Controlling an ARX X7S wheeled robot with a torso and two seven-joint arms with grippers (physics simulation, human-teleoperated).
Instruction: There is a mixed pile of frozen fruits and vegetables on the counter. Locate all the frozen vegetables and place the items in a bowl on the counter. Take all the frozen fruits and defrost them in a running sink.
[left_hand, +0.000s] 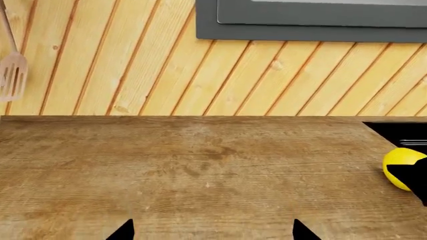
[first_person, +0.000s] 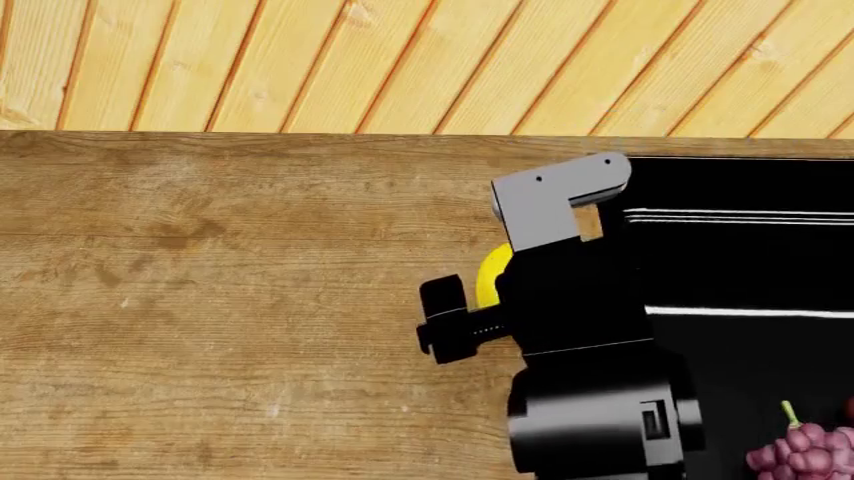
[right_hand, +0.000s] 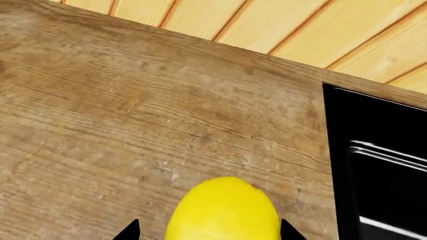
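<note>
The right gripper (right_hand: 209, 230) has its 2 fingertips (right_hand: 128, 231) spread apart, 1 on each side of the lemon (right_hand: 222, 210), which sits between them on the counter (right_hand: 133, 125); whether the tips touch the fruit cannot be told. In the head view the right arm covers most of the lemon (first_person: 491, 275), leaving only a yellow sliver showing just beside the sink (first_person: 747, 260), on the counter side of the sink's edge.

The left gripper (left_hand: 213, 231) is spread wide too, with nothing between its 2 tips (left_hand: 123, 231), over bare counter (left_hand: 187, 165). From there the lemon (left_hand: 400, 167) lies well off to the side, toward the sink (left_hand: 400, 131).

Inside the sink basin rests the grape bunch (first_person: 807, 450), with a small red spot at the frame edge beside it, too cut off to identify.

Away from the sink, a wooden spatula (left_hand: 12, 75) hangs on the plank wall (left_hand: 200, 80) behind the counter.
</note>
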